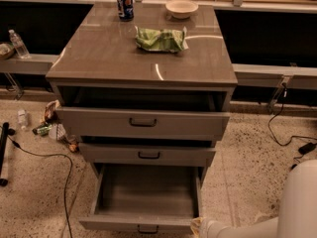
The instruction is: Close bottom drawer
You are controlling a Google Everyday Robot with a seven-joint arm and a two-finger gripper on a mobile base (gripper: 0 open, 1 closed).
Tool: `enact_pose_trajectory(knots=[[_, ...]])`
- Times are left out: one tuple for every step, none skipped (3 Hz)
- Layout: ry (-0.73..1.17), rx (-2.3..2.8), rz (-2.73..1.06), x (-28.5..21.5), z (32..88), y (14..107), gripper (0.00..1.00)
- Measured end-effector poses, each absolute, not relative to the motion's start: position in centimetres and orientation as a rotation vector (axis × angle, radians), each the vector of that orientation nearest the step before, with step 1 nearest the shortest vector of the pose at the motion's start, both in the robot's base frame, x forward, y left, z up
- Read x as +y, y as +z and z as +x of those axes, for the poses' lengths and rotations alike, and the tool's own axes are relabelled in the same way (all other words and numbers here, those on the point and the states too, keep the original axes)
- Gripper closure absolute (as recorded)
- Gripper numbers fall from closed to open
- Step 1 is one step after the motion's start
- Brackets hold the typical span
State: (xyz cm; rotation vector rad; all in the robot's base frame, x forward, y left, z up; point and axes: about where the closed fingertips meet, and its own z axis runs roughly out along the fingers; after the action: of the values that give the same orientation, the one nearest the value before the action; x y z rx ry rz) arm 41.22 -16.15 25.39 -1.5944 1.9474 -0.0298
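Observation:
The bottom drawer (148, 192) of the grey-taupe cabinet (143, 58) is pulled far out, and its deep box is empty. Its flat front (114, 224) with the small dark pull handle (147, 229) is at the lower edge of the view. My gripper (198, 226) is at the lower edge, right by the drawer front's right corner, and only its pale tip shows. The white arm (297, 207) reaches in from the lower right. The middle drawer (148, 155) and the top drawer (143, 123) are each out a little.
A blue can (125, 4), a pale bowl (182, 8) and a green bag (161, 38) are on the cabinet top. Litter (49, 125) and a black cable (64, 182) lie on the floor at left. Another cable (280, 128) runs at right. A water bottle (19, 43) stands on the left ledge.

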Motion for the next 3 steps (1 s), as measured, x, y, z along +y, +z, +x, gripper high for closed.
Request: enact_pose_trajectory(knots=[[-0.011,2.005,-1.561,-16.4,38.9,22.7,1.0],[0.018,2.002,-1.544,-15.8,38.3,19.5,1.0],[0.029,1.959,-1.531,-15.0,39.4,17.2,1.0]])
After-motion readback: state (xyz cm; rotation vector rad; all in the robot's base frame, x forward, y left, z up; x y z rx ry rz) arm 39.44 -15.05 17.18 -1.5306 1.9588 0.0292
